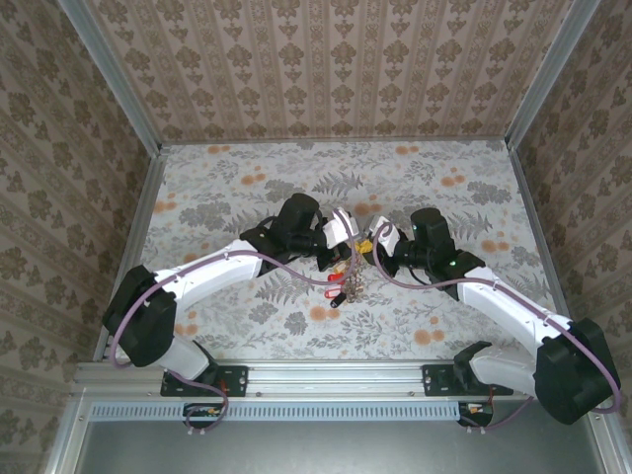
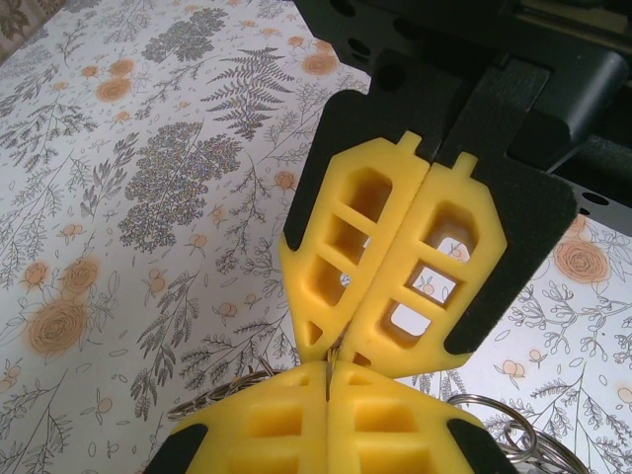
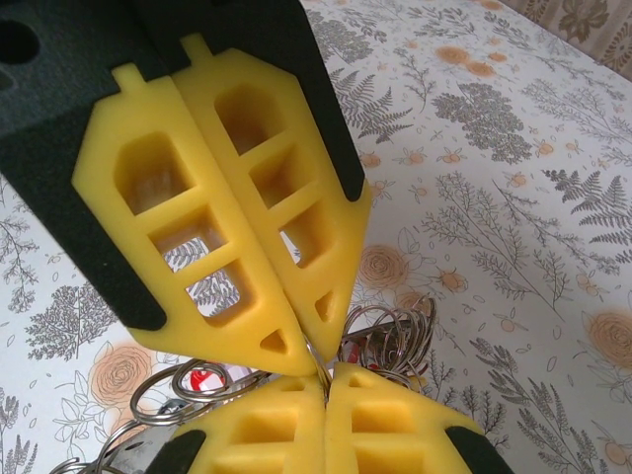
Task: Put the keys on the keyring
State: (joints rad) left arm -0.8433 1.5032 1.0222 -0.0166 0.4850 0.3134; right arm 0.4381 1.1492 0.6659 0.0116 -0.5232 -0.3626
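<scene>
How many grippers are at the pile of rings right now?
2. The left gripper and the right gripper, both shut, meet tip to tip near the middle of the table, just above the metal rings. Whether either pinches a ring is unclear.

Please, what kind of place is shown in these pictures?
Probably a small robot test booth, not a home: wallpapered panels enclose a table with a floral cover, and an aluminium rail carries the left arm and right arm.
</scene>
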